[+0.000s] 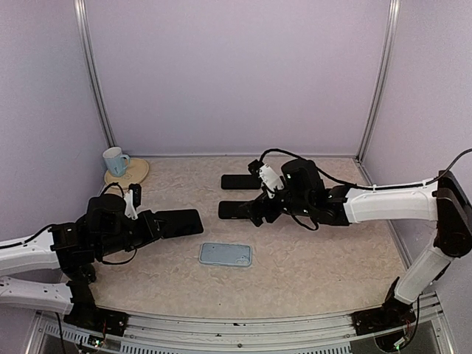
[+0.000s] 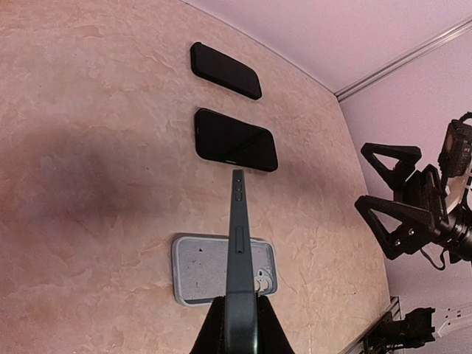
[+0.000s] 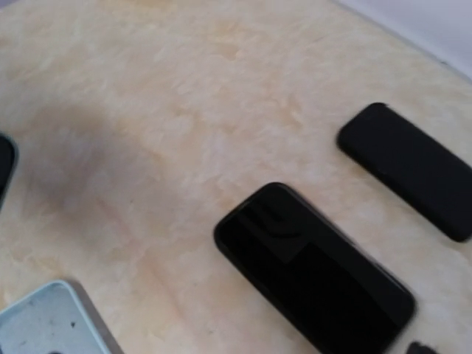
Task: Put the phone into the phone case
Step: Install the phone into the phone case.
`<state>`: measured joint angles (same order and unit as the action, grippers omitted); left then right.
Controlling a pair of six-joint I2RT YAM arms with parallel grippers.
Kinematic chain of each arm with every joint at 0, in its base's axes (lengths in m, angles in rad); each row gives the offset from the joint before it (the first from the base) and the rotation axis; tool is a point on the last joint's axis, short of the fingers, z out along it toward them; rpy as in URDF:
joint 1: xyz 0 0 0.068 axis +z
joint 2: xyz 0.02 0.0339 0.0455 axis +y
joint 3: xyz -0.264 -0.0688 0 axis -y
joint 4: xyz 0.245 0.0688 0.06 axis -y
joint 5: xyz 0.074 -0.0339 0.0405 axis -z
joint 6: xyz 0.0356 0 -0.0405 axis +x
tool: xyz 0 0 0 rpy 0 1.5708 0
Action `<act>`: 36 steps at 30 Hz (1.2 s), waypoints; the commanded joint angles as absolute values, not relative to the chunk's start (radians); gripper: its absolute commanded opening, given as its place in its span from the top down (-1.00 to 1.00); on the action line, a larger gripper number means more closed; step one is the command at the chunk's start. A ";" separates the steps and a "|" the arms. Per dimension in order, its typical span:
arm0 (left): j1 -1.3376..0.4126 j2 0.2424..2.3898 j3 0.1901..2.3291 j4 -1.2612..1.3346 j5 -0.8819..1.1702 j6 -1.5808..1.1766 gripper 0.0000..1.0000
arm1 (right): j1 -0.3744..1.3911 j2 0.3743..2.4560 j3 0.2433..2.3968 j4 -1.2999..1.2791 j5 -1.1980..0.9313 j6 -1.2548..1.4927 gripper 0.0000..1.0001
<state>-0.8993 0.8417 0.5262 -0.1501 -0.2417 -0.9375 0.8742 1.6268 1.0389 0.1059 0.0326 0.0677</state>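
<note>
Left hand (image 2: pixel 234 318): clenched on slim dark phone (image 2: pixel 237 221), held edge-on, clear of beige mottled desk (image 2: pixel 88 147).
Pale grey-blue soft phone case (image 2: pixel 221 269): flat on desk, cavity apparently up, below and just ahead of left hand.
Right hand (image 2: pixel 361 175): released, empty, well off to side.

Risks:
- Phone needs rolling flat. Narrow pinch may let it pivot.
- Corner misalignment jams phone on case lip.
- Unrestrained case may slide under push.

White arm links (image 1: pixel 391 203), black joints (image 1: pixel 451 214), black triangular fingers (image 2: pixel 363 203), thin black cables (image 1: pixel 451 164)
</note>
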 commanded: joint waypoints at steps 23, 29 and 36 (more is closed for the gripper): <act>-0.902 1.114 0.701 -0.008 0.095 -0.816 1.00 | 0.819 1.515 0.740 0.231 -0.054 0.392 -0.99; -0.880 1.178 0.722 -0.008 0.186 -0.800 1.00 | 0.819 1.521 0.728 0.238 -0.066 0.396 -0.99; -0.838 1.229 0.723 0.046 0.273 -0.796 1.00 | 0.820 1.539 0.738 0.234 -0.071 0.384 -0.99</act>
<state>-0.8623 1.2152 0.6800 -0.0502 0.1921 -0.8173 0.8234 1.5192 0.7242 0.2314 -0.0635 0.3840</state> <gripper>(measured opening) 0.068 0.995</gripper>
